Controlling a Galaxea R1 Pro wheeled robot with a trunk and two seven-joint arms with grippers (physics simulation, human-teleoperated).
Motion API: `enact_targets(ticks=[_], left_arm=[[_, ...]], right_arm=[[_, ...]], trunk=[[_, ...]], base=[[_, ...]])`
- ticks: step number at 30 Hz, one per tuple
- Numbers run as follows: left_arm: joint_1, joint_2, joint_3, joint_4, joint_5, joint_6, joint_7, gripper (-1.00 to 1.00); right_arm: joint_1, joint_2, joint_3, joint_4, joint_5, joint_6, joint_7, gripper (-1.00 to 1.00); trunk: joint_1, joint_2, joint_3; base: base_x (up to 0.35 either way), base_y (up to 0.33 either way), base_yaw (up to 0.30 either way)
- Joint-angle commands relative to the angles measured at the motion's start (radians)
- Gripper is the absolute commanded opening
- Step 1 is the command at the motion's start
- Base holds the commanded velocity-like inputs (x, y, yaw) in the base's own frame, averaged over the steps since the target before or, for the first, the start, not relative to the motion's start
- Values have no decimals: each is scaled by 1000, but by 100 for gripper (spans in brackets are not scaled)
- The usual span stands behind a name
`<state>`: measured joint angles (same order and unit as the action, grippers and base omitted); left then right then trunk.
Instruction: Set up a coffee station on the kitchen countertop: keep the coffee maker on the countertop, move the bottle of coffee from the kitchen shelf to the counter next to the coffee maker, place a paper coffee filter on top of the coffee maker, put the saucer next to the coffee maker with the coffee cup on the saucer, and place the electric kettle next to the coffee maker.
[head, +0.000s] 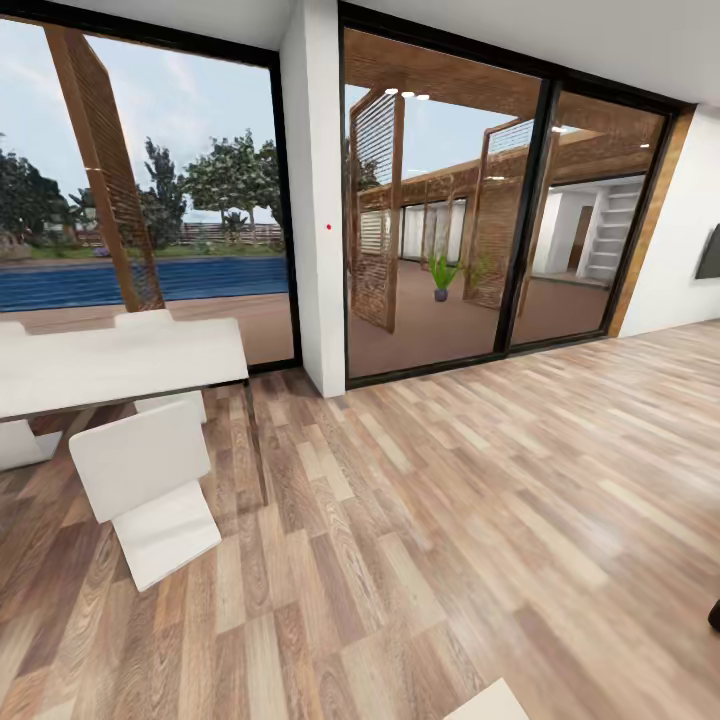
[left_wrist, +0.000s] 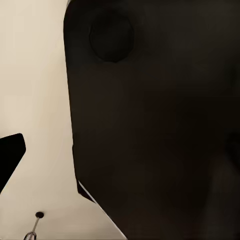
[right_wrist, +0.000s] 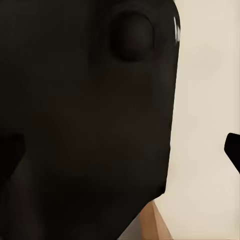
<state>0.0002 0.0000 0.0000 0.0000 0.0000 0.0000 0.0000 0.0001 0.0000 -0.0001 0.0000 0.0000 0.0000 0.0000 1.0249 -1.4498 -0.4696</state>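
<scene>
Wood floor (head: 450, 520) carries white table (head: 120, 365), chair (head: 150, 490).

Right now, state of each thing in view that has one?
White table: upright, top bare where visible.
White chair: upright, beside the table, nobody on it.
Glass doors: look shut.
Potted plant: upright, outside on the patio.
Jaws: state cannot be told from the wrist views.

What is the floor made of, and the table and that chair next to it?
The floor looks like wood planks: brown streaky grain in short boards, with a soft sheen. The table and chair look like smooth white plastic or painted board, plain and matte, with no grain showing. It is a simulator render, so that is a guess.
</scene>
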Motion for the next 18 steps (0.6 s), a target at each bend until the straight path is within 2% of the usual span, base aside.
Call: enact_targets(ticks=[1,4,18], left_arm=[[1,-2,-5,-6,-4,2,3,100],[1,-2,-3,-6,-3,0,2,100],[1,-2,1,-7,1,-2,0,100]], right_arm=[[-6,6,-5,-6,2,6,4,100],[-8,23,0,-23,4,3,1,100],[-8,5,-3,-51,2,-3,-4,100]], trunk=[[0,0,0],[0,0,0],[0,0,0]], base=[[0,0,0],[0,0,0],[0,0,0]])
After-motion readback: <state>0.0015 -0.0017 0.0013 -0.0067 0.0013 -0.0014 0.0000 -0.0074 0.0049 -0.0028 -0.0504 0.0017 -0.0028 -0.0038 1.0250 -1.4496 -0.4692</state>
